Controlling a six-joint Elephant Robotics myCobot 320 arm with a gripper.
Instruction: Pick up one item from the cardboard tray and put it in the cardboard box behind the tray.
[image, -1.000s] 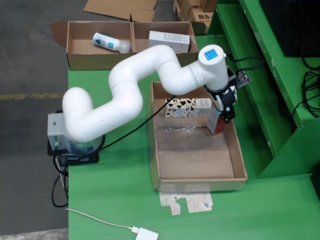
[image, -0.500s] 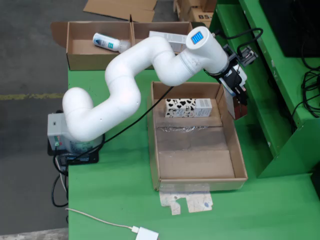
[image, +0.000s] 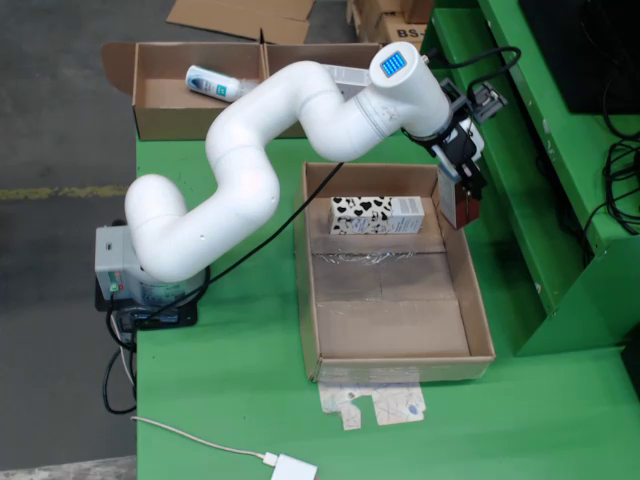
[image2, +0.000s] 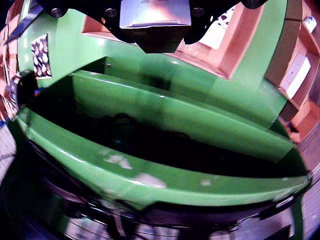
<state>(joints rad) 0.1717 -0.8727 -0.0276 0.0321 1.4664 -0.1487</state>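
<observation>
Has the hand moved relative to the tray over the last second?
Yes. The hand, holding a reddish box, rose out of the tray toward its far right corner.

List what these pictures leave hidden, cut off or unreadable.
- Gripper: fixed view, too small to see the jaws; it holds a red carton.
- Carton top: gripper view, cut off by the upper edge.
- White box in the back box: fixed view, mostly hidden by the arm.
- Milk carton print: too small to read.

Cow-patterned carton (image: 377, 215), green table (image: 230, 380)
</observation>
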